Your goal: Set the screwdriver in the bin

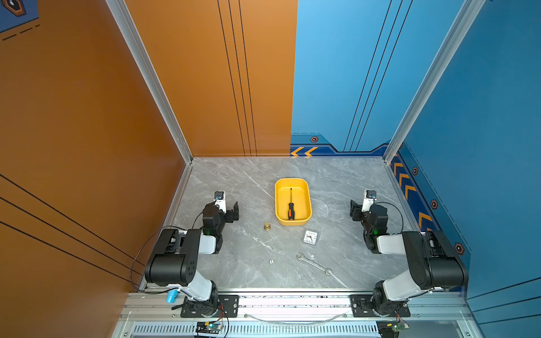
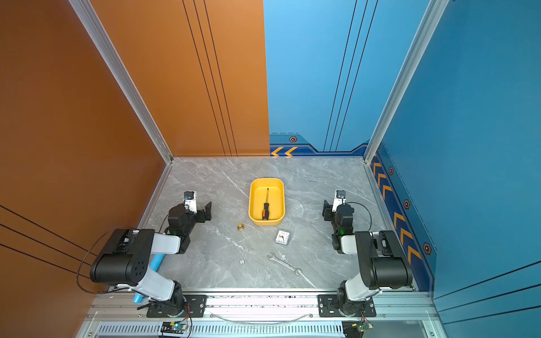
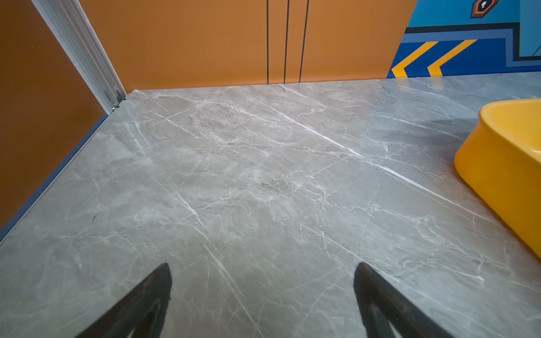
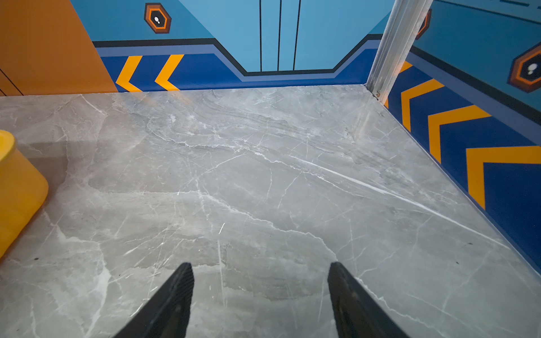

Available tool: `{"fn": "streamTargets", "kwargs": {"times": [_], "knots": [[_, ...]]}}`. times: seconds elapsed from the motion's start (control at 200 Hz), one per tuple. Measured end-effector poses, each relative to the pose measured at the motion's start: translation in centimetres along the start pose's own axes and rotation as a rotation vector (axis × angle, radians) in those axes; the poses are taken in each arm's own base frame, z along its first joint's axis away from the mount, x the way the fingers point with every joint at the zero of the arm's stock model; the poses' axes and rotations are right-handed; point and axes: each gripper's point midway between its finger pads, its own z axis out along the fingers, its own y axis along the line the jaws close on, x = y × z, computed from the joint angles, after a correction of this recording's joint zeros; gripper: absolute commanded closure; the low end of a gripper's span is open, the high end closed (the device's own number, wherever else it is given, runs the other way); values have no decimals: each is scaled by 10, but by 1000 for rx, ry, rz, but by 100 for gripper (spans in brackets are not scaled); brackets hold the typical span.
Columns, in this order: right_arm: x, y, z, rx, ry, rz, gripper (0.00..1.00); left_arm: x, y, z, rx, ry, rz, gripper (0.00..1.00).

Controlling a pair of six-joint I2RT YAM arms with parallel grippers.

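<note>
bin [image 1: 292, 221]: glossy yellow plastic | table [image 1: 234, 263]: smooth grey marble-look | wrench [image 1: 314, 264]: shiny metal

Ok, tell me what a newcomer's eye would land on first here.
The bright yellow bin stands out in the middle of the grey table, with the screwdriver lying inside it, handle toward the robot. The left pincer and right pincer sit on either side of it, both open and empty. A wrench and a small clock lie nearer the front.

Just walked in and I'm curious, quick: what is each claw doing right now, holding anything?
Left claw: open, holding nothing.
Right claw: open, holding nothing.
</note>
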Motion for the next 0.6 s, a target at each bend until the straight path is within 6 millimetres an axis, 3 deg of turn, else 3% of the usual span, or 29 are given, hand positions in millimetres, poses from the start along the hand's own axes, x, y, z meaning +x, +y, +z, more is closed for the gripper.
{"fn": "streamTargets", "kwargs": {"times": [0.245, 0.386, 0.601], "knots": [[0, -1, 0, 1, 0, 15, 15, 2, 1, 0, 26, 7, -9, 2], [0, -1, 0, 0, 1, 19, 0, 2, 0, 0, 34, 7, -9, 2], [0, -1, 0, -1, 0, 19, 0, 2, -1, 0, 39, 6, -9, 2]]}}
